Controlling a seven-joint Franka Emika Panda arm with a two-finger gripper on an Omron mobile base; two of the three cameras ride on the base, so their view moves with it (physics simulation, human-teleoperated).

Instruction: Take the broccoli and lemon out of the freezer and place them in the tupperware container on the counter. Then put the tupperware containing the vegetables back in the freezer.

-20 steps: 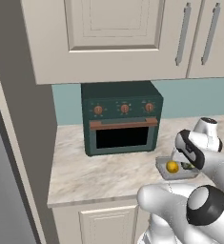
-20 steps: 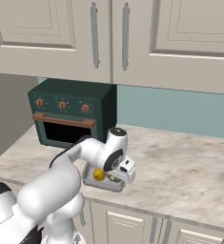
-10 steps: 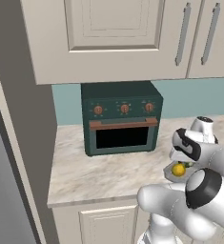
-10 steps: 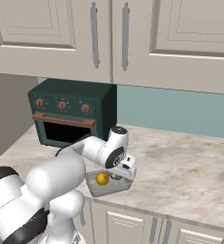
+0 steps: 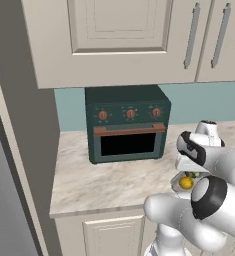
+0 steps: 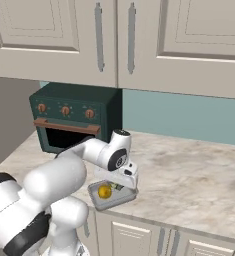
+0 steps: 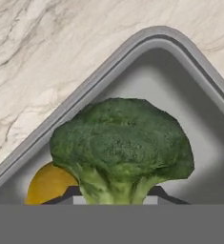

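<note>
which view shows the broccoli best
The hand view: the broccoli sits close and whole in the tray. The right base view shows a dark speck under the hand; the left base view shows a green sliver beside the lemon.

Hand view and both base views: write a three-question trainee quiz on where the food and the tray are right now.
1. True or false: the lemon lies inside the tupperware container.
2. What does the container rest on: A the counter, B the toaster oven, C a shelf?
3. Which item sits right in front of the gripper in the hand view?

Key: 1 true. 2 A. 3 the broccoli, stem toward the fingertips, over the tray.
</note>
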